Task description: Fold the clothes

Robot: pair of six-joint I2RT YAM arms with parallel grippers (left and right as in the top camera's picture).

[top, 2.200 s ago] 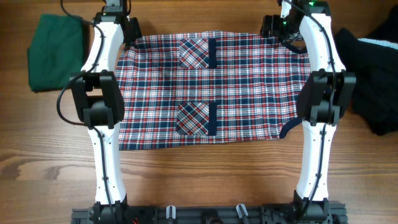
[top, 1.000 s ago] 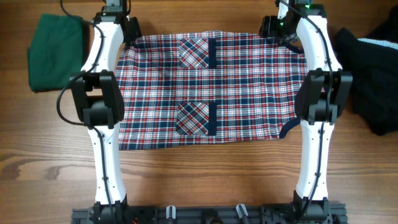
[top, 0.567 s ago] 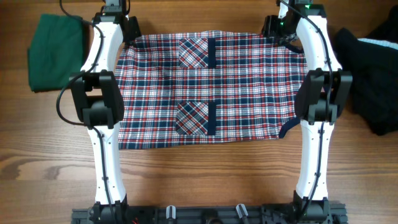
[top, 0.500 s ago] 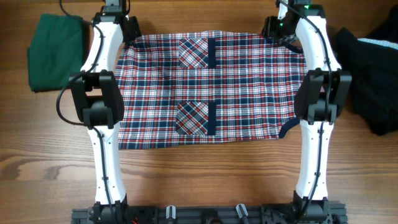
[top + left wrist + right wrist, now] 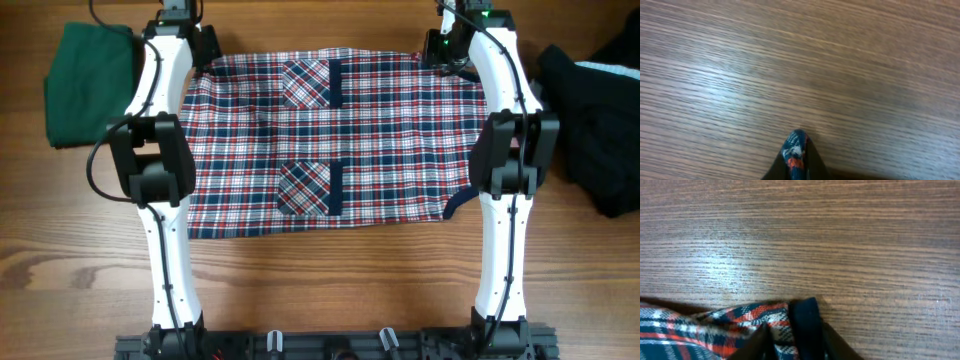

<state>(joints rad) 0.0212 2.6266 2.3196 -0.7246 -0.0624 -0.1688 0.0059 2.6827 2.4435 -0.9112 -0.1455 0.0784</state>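
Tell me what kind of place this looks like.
Probably a robotics lab bench set up for laundry folding: two white robot arms at a wooden table, a plaid dress spread flat between them, a green garment and black clothes at the sides.

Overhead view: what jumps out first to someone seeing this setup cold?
A red-white-navy plaid dress lies spread across the middle of the table, two pockets facing up. At its far edge the left gripper pinches one corner and the right gripper is closing on the other. A dark-green garment sits far left, a black one far right.
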